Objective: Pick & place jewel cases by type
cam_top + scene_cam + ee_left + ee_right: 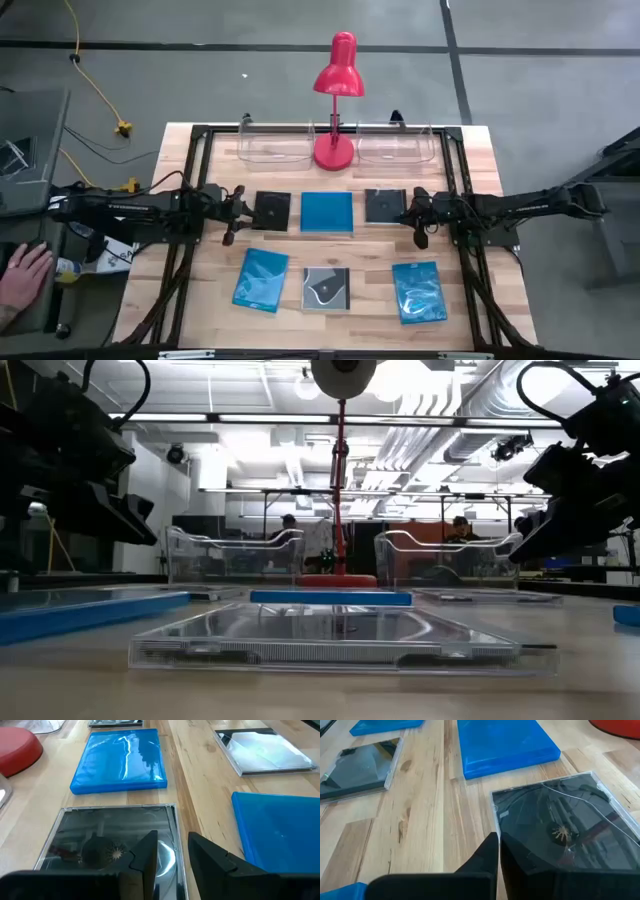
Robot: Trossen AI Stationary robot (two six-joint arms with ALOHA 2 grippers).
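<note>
Front row: I see three cases near me on the table (215, 290): a patterned blue case (262, 279) at 7 o'clock, a grey case with white swirl (326, 288) at 6 o'clock, and a glossy blue case (418, 291) at 5 o'clock.
Middle row: I see a plain blue case (327, 212) at the centre, a left black case (272, 210) at 9 o'clock of it, and a right black case (385, 205) at 3 o'clock of it.
Left gripper (231, 213): it hangs at the outer edge of the left black case; I see the fingers (145, 860) with a narrow gap, holding nothing.
Right gripper (419, 215): it is at the outer edge of the right black case; the fingers (487, 855) are pressed together, with nothing between them.
Far edge: I see a red lamp (337, 100) at 12 o'clock, between two clear trays (275, 147).
Outside the table: a person's hand (22, 280) at 8 o'clock.
</note>
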